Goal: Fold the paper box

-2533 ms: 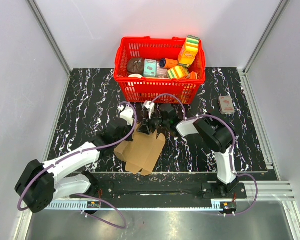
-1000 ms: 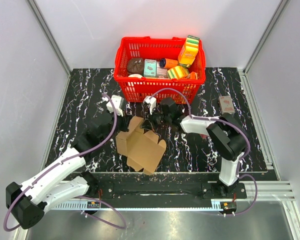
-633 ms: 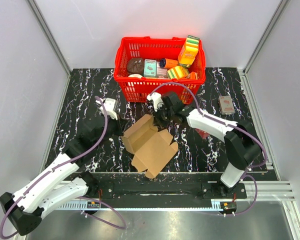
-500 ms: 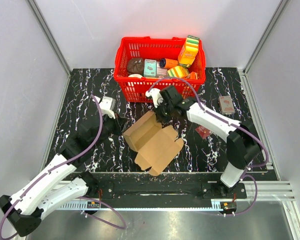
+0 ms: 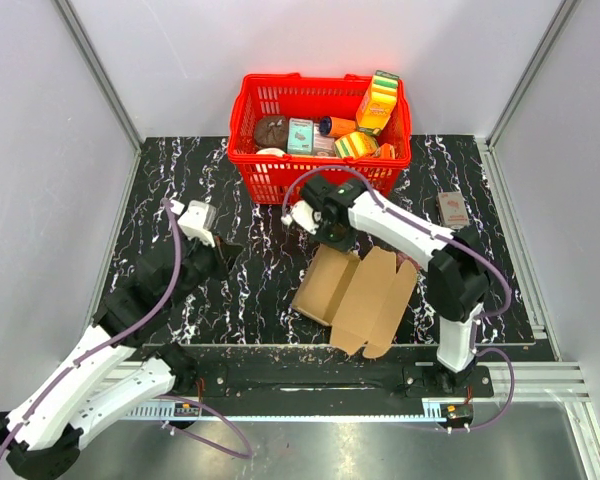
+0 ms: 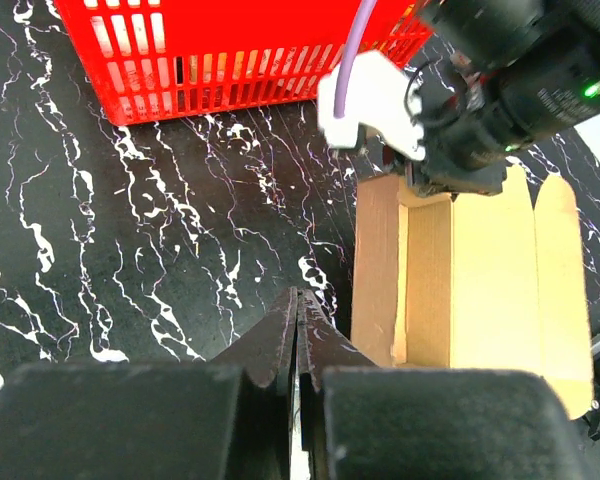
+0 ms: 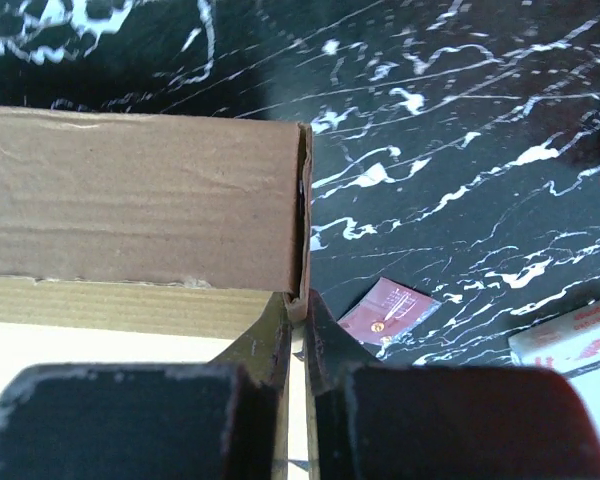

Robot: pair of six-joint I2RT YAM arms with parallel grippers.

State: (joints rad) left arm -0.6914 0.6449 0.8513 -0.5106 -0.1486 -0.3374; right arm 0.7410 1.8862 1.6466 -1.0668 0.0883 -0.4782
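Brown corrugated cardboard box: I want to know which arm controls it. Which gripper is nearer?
Right. The right gripper is shut on the far edge of the brown corrugated cardboard box. The left gripper is shut and apart, off its left side.

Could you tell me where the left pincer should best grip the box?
The box's raised left wall, toward the near end, coming from the left: it stands up as a thin edge, and the right pincer pinches its far end.

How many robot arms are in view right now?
2. The left arm sits left, left hand shut and clear of the box. The right arm reaches across, right hand shut on the box's far edge.
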